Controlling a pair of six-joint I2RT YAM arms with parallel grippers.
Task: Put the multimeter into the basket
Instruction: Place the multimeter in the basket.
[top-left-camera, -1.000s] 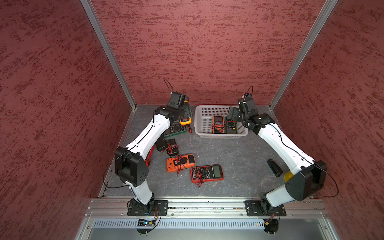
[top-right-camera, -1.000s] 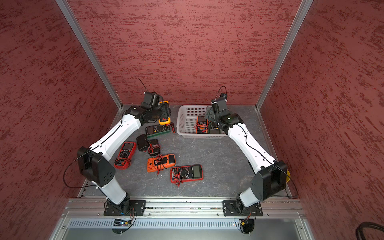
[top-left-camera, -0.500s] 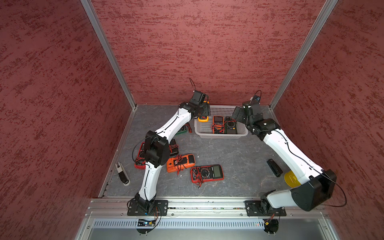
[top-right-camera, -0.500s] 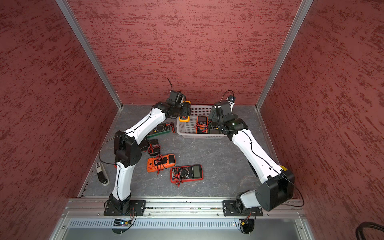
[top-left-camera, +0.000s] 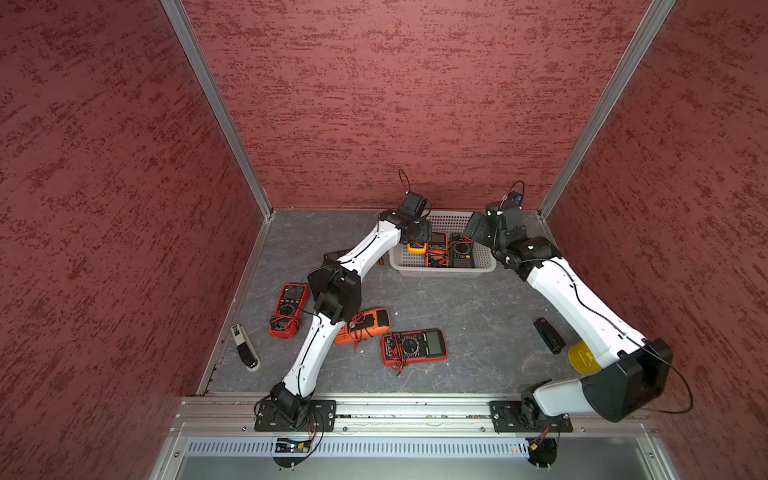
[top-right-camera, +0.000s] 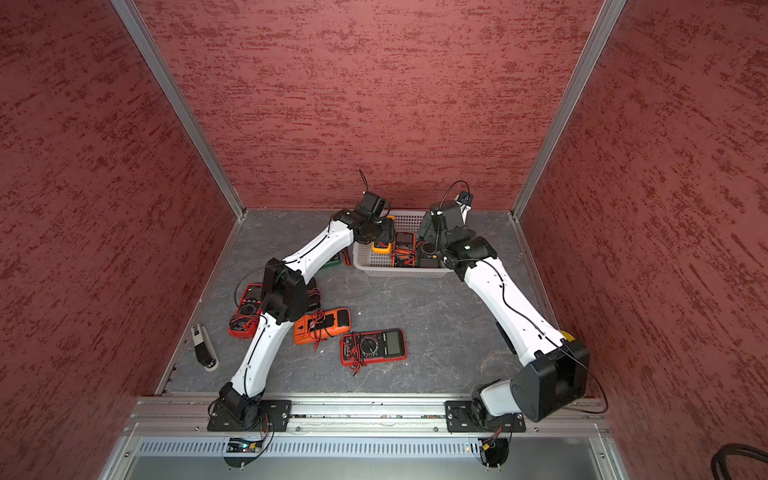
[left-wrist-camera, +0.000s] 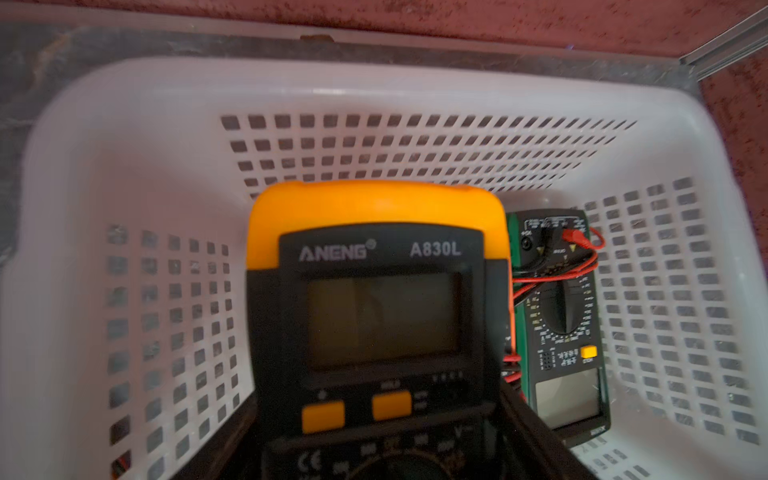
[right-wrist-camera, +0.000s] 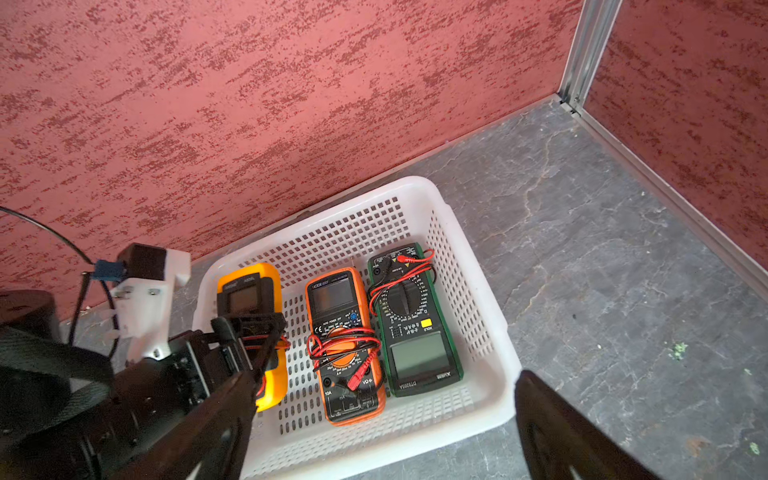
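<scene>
Grips the yellow multimeter (left-wrist-camera: 374, 216) in the left gripper (right-wrist-camera: 249, 322), fingers clamped on its sides, inside the basket (left-wrist-camera: 291, 75) at the end nearest that arm; cannot tell whether touching the bottom. Holds the right gripper (right-wrist-camera: 384, 382) by the other end, fingers wide apart. Flat alongside: the orange multimeter (right-wrist-camera: 336, 299) and the green multimeter (right-wrist-camera: 419, 357).
</scene>
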